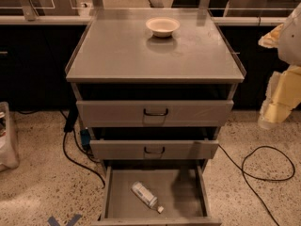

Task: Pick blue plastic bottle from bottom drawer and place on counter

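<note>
Camera view: grey sheet-metal cabinet (113,112), speckled floor (42,182).
Bottle: blue plastic bottle (145,195), slim pale cyl., lying diag. on bottom drawer (186,192) floor, cap twd front.
Drawer: open; flat floor, low walls.
Counter: counter (117,51) flat, matte, thin rim; round white bowl (162,26) near back.
Gripper: gripper (275,102) pale yellow, blocky, at right edge, well apart from bottle; open.

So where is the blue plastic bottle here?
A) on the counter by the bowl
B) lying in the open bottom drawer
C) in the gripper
B: the blue plastic bottle lies on its side in the bottom drawer; the gripper hangs to the right of the cabinet, away from it.
</note>
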You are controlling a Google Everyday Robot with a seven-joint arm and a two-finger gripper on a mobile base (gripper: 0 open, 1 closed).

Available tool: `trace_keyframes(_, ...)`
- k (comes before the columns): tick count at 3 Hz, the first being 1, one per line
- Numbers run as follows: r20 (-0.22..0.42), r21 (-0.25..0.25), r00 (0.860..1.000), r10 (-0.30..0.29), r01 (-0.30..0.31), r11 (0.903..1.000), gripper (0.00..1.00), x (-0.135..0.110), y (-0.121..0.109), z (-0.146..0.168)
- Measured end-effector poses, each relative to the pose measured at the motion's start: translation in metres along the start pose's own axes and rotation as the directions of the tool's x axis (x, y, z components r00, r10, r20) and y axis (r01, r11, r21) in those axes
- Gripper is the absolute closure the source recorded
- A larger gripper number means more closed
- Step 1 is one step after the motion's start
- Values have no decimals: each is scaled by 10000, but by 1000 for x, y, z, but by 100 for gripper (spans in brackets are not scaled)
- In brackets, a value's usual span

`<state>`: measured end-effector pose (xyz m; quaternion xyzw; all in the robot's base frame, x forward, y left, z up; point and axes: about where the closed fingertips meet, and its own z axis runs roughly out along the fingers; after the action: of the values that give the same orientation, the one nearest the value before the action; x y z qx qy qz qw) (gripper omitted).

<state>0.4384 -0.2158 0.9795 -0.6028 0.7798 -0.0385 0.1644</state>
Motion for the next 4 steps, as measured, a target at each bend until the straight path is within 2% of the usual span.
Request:
trace_keyframes(1,0,0,10000,0,0,10000,0,0,0,0)
trace_keyframes(2,35,-77,9997,-248,248,9997,0,3,15,17)
trace_keyframes(3,-37,-236,9988,-483,482,9986,0,19,43,57)
trace_keyframes(4,-33,-642,9990,-440,437,9970,0,33,77,111)
